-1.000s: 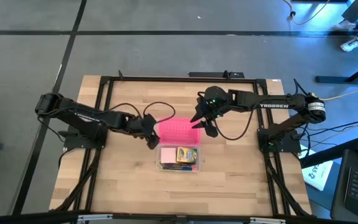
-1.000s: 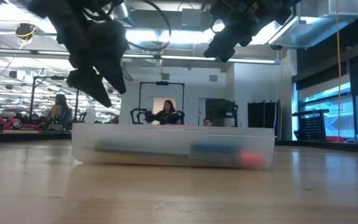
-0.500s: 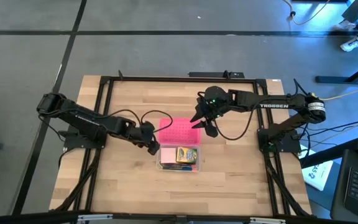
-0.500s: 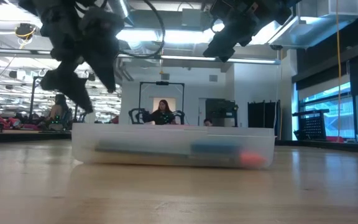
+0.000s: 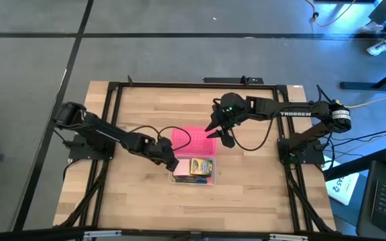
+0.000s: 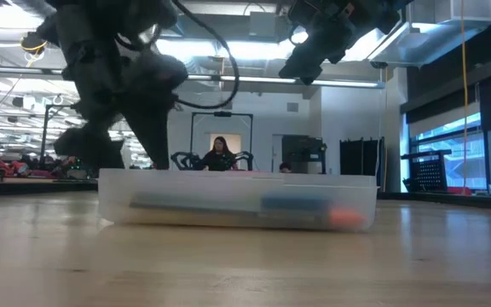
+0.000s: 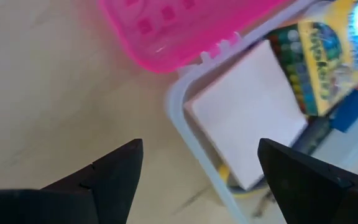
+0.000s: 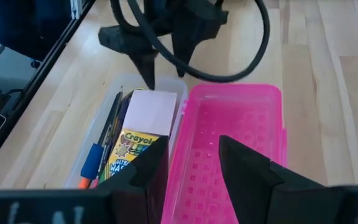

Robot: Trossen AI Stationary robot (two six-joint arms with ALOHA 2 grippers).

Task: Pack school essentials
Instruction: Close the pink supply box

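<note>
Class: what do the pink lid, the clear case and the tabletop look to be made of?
Pink lid: likely glossy translucent plastic; moulded grid pattern, light shows through.
Clear case: likely frosted plastic; contents show blurred through its wall.
Tabletop: wood, matte; visible plank seams and grain.

White capitals reading "TROSSEN" run along the dark right robot arm (image 5: 293, 113), and "Crayola" with "ULTRA" beneath it shows on the yellow-green cardboard crayon box (image 8: 131, 154) inside the clear plastic case (image 8: 102, 135).

Showing pale matt wood planking on table (image 5: 133, 201); translucent frosted plastic on case (image 6: 237, 200); glossy pink perforated plastic on lid (image 8: 235, 143); printed card on crayon box (image 8: 131, 154).
</note>
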